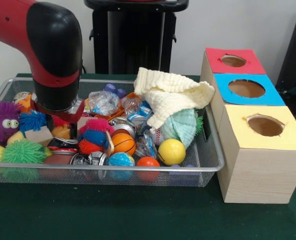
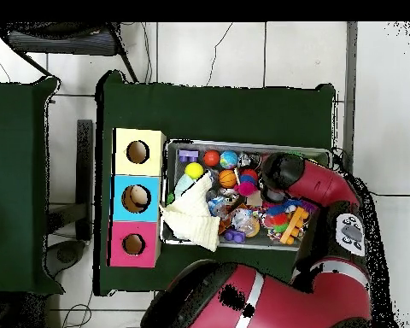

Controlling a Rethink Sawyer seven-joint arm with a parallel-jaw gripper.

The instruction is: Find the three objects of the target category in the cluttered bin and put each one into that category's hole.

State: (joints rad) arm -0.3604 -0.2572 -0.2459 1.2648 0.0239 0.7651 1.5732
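Note:
A wire mesh bin (image 1: 208, 165) (image 2: 324, 154) holds mixed clutter. It includes a yellow ball (image 1: 172, 151) (image 2: 194, 170), an orange ball (image 1: 148, 162), a small basketball (image 1: 123, 143), a blue globe ball (image 1: 120, 160), spiky toys (image 1: 22, 151), crushed cans (image 1: 62, 145) and clear plastic wrappers (image 1: 102, 102). A cream cloth (image 1: 170, 92) lies over the right part. The red and black arm (image 1: 55, 65) (image 2: 285, 171) reaches down into the bin's left part in the front view. Its wrist hides the gripper among the clutter. The wooden box has a red hole (image 1: 233, 61), a blue hole (image 1: 246, 88) and a yellow hole (image 1: 265, 126).
A purple fuzzy toy with eyes (image 1: 2, 120) sits at the bin's left end. A mint knitted cloth (image 1: 180, 125) lies under the cream one. The box stands right beside the bin on the green table cover (image 1: 137, 210).

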